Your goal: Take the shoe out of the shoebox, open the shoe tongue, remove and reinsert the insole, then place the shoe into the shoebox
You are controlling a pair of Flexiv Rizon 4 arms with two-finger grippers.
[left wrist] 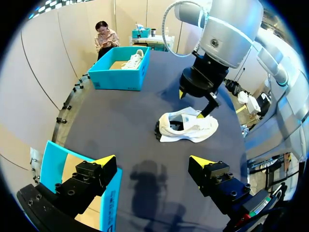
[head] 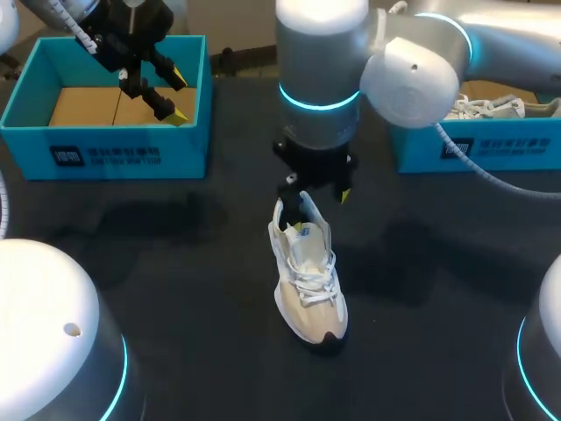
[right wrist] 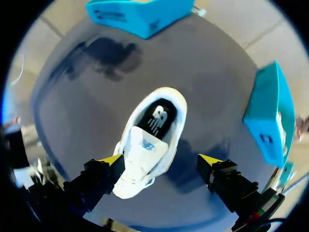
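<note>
A white shoe (head: pixel 308 279) stands upright in the middle of the dark table (head: pixel 175 263), outside both boxes, with its dark toe cap toward the robot. Only the right wrist view looks straight down into it. There the white tongue (right wrist: pixel 145 146) lies nearest the fingers, and beyond it the dark insole (right wrist: pixel 159 118) sits inside the shoe. The head view shows the laces and one side, but not the insole.

The right gripper (head: pixel 317 189) hangs over the heel end of the shoe, its fingers wide apart and gripping nothing. In the left wrist view one yellow tip seems to rest on the shoe's collar while the other is over bare table. Contact cannot be told for sure.

Farther back, the left gripper (head: pixel 179 96) hovers over the right side of the left box (head: pixel 114 149), which is teal with a brown cardboard floor. Its fingers are also spread wide and empty. Its own wrist view shows that box's rim beside one finger and the shoe well ahead.

The right box (head: pixel 473 149), also teal, sits at the far right and holds a second shoe (head: pixel 491 107), pale with white laces.

Each box front carries a dark label with white print, too small to read. The tongue bears a small blue logo and the insole a white one
</note>
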